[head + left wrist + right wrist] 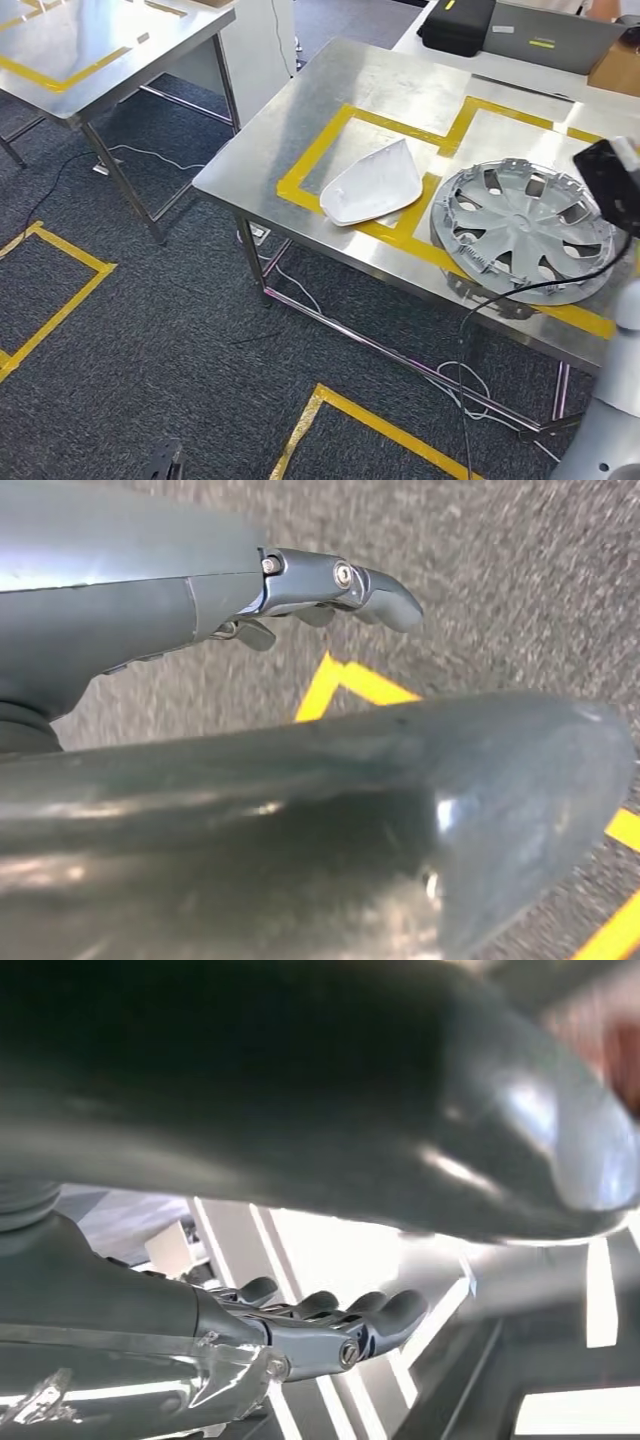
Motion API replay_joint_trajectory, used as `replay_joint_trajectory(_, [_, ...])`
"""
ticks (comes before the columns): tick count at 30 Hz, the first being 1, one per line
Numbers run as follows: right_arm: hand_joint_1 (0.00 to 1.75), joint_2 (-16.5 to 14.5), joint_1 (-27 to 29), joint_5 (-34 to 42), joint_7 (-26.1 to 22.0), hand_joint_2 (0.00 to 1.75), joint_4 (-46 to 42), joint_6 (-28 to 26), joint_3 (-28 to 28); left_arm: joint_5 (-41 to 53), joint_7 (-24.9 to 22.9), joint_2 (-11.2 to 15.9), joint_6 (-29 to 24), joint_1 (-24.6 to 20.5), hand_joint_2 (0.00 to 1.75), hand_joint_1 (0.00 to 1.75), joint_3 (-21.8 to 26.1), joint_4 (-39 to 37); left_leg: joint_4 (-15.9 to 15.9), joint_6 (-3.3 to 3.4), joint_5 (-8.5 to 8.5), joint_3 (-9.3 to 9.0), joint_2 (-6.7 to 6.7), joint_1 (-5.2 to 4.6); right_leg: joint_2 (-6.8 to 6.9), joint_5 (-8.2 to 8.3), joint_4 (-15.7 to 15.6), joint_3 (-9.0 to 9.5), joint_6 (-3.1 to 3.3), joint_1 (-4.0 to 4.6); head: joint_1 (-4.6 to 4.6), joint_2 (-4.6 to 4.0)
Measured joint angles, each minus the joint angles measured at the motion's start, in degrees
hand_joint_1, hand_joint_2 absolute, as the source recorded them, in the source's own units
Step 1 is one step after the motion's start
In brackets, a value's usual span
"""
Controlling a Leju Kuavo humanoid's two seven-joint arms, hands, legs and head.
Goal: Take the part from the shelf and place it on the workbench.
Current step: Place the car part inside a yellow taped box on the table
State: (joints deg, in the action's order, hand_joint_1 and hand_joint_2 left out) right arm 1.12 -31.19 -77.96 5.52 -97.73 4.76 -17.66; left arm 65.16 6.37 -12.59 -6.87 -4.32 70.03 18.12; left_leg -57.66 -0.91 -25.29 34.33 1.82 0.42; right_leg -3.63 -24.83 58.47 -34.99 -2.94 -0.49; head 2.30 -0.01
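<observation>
Head view: wheel cover [523, 227] cut by right arm; left hand [226, 610], right hand [249, 1345] fingers apart, holding nothing.

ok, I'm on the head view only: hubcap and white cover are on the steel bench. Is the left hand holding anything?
Observer: No. In the left wrist view the left hand has its fingers stretched out and nothing in them.
Operator: What's under it?
Observer: Dark grey carpet, with a corner of yellow tape on it.
Operator: Right hand?
Observer: The right wrist view shows the right hand bare too, with its fingers extended and nothing between them.
</observation>
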Motion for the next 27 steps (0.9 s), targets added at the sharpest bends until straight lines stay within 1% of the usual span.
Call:
replay_joint_trajectory(2, [0.0, 0.28, 1.92, 3.29, -1.3, 0.0, -6.28, -1.85, -2.64, 0.67, -1.36, 0.09, 0.45, 0.05, 0.0, 0.0, -0.27, 0.27, 0.0, 0.0, -0.04, -0.02, -0.01, -0.01, -0.07, -0.02, 0.0, -0.02, 0.02, 0.0, 0.02, -0.01])
replay_joint_trajectory(4, [0.0, 0.31, 2.54, 4.6, -1.7, 0.0, -8.52, -2.65, -3.6, 0.94, -1.91, 0.11, 0.62, 0.06, 0.0, 0.0, -0.29, 0.31, 0.0, 0.01, -0.05, -0.04, -0.02, -0.01, -0.11, -0.02, -0.01, -0.02, 0.03, -0.01, 0.06, -0.01])
replay_joint_trajectory(7, [0.0, 0.31, 2.98, 5.17, -1.85, 0.0, -9.58, -2.98, -3.97, 1.08, -2.09, 0.1, 0.57, 0.04, 0.0, 0.0, -0.34, 0.33, 0.0, 0.01, -0.06, -0.04, -0.03, -0.01, -0.11, -0.03, -0.01, -0.02, 0.03, 0.0, 0.05, -0.01])
replay_joint_trajectory(8, [0.0, 0.29, 3.6, 6.11, -2.08, 0.0, -11.24, -3.66, -4.6, 1.29, -2.29, 0.08, 0.48, 0.04, 0.0, 0.0, -0.42, 0.35, 0.0, 0.02, -0.06, -0.04, -0.03, 0.0, -0.09, -0.05, -0.01, -0.02, 0.03, 0.0, 0.03, -0.01])
replay_joint_trajectory(9, [0.0, 0.11, 5.56, 9.01, -2.91, 0.0, -15.45, -5.59, -6.48, 1.73, -2.1, -0.04, 0.37, 0.08, 0.0, 0.0, -0.72, 0.42, 0.0, 0.02, -0.08, -0.05, -0.03, 0.01, -0.06, -0.07, -0.02, -0.01, 0.04, 0.01, 0.02, 0.0])
replay_joint_trajectory(12, [0.0, -1.25, 13.64, 20.08, -7.15, 0.0, -29.58, -12.5, -13.99, 2.83, -0.54, -0.45, 0.3, 0.22, 0.0, 0.0, -1.57, 0.72, 0.01, 0.04, -0.15, -0.07, -0.02, 0.03, -0.02, -0.15, -0.02, 0.02, 0.09, 0.04, 0.02, 0.01])
replay_joint_trajectory(14, [0.0, -2.68, 17.67, 23.73, -10.5, 0.0, -33.87, -16.94, -17.68, 2.62, -0.16, -0.66, 0.4, 0.23, 0.0, 0.0, -1.58, 0.88, 0.02, 0.02, -0.18, -0.09, -0.02, 0.04, -0.02, -0.2, -0.02, 0.04, 0.1, 0.05, 0.01, 0.0])
replay_joint_trajectory(16, [0.0, -4.47, 21.6, 27.05, -14.02, 0.0, -36.24, -24.24, -21.09, 2.24, -0.38, -0.96, 0.57, 0.22, 0.0, 0.0, -1.49, 1.0, 0.03, 0.0, -0.23, -0.11, -0.03, 0.05, -0.03, -0.26, -0.02, 0.07, 0.11, 0.06, 0.01, 0.0])
replay_joint_trajectory(17, [0.0, -5.39, 23.63, 29.67, -15.79, 0.0, -36.71, -29.24, -22.65, 2.23, -0.84, -1.09, 0.71, 0.2, 0.0, 0.0, -1.44, 1.03, 0.03, -0.01, -0.25, -0.13, -0.02, 0.05, -0.02, -0.3, -0.02, 0.09, 0.13, 0.07, 0.02, 0.0])
replay_joint_trajectory(19, [0.0, -7.43, 27.53, 37.28, -19.52, 0.0, -36.92, -38.78, -25.58, 2.72, -2.06, -1.23, 1.01, 0.17, 0.0, 0.0, -1.37, 1.02, 0.04, -0.02, -0.29, -0.16, -0.03, 0.06, -0.02, -0.35, -0.02, 0.12, 0.15, 0.08, 0.0, -0.01])
replay_joint_trajectory(20, [0.0, -8.75, 29.33, 41.54, -21.22, 0.0, -36.89, -42.13, -27.14, 3.02, -2.49, -1.23, 1.06, 0.18, 0.0, 0.0, -1.35, 1.02, 0.04, -0.05, -0.33, -0.2, -0.03, 0.06, -0.04, -0.37, -0.02, 0.13, 0.16, 0.08, 0.01, -0.01])
replay_joint_trajectory(21, [0.0, -10.23, 31.14, 45.3, -21.92, 0.0, -36.83, -43.77, -28.7, 3.18, -2.53, -1.2, 1.0, 0.17, 0.0, 0.0, -1.33, 1.0, 0.05, -0.07, -0.39, -0.24, -0.04, 0.06, -0.06, -0.39, -0.02, 0.15, 0.18, 0.09, 0.01, -0.01])
replay_joint_trajectory(22, [0.0, -11.77, 33.16, 47.89, -20.83, 0.0, -36.74, -44.38, -30.29, 3.1, -2.22, -1.15, 0.83, 0.12, 0.0, 0.0, -1.28, 0.99, 0.05, -0.09, -0.44, -0.28, -0.05, 0.07, -0.06, -0.43, -0.02, 0.19, 0.19, 0.09, 0.02, -0.01])
replay_joint_trajectory(23, [0.0, -13.13, 35.42, 48.61, -17.71, 0.0, -36.61, -44.5, -31.62, 2.77, -1.7, -1.09, 0.61, 0.06, 0.0, 0.0, -1.18, 0.98, 0.06, -0.09, -0.49, -0.31, -0.04, 0.07, -0.05, -0.48, -0.02, 0.24, 0.2, 0.1, 0.01, -0.01])
replay_joint_trajectory(24, [0.0, -14.28, 37.87, 46.97, -12.14, 0.0, -36.47, -44.57, -32.53, 2.22, -1.07, -1.05, 0.44, -0.01, 0.0, 0.0, -0.99, 0.96, 0.06, -0.08, -0.53, -0.34, -0.04, 0.08, -0.02, -0.53, -0.02, 0.29, 0.2, 0.11, 0.01, -0.01])
replay_joint_trajectory(25, [0.0, -15.19, 40.41, 42.56, -4.51, 0.0, -36.31, -44.6, -32.91, 1.42, -0.47, -1.02, 0.59, -0.08, 0.0, 0.0, -0.65, 0.93, 0.06, -0.08, -0.54, -0.36, -0.03, 0.08, -0.01, -0.57, -0.02, 0.33, 0.19, 0.12, 0.01, -0.01])
replay_joint_trajectory(26, [0.0, -15.94, 42.8, 36.13, 3.77, 0.0, -36.03, -44.62, -32.75, 0.51, 0.02, -1.01, 1.1, -0.15, 0.0, 0.0, -0.22, 0.87, 0.07, -0.09, -0.56, -0.38, -0.03, 0.09, -0.01, -0.59, -0.02, 0.34, 0.2, 0.13, 0.01, 0.0])
replay_joint_trajectory(27, [0.0, -16.62, 44.95, 28.64, 11.9, 0.44, -35.57, -44.63, -32.2, -0.4, 0.43, -1.02, 1.86, -0.26, 0.0, 0.0, 0.31, 0.78, 0.07, -0.11, -0.57, -0.39, -0.03, 0.09, -0.02, -0.6, -0.02, 0.35, 0.21, 0.13, 0.02, -0.01])
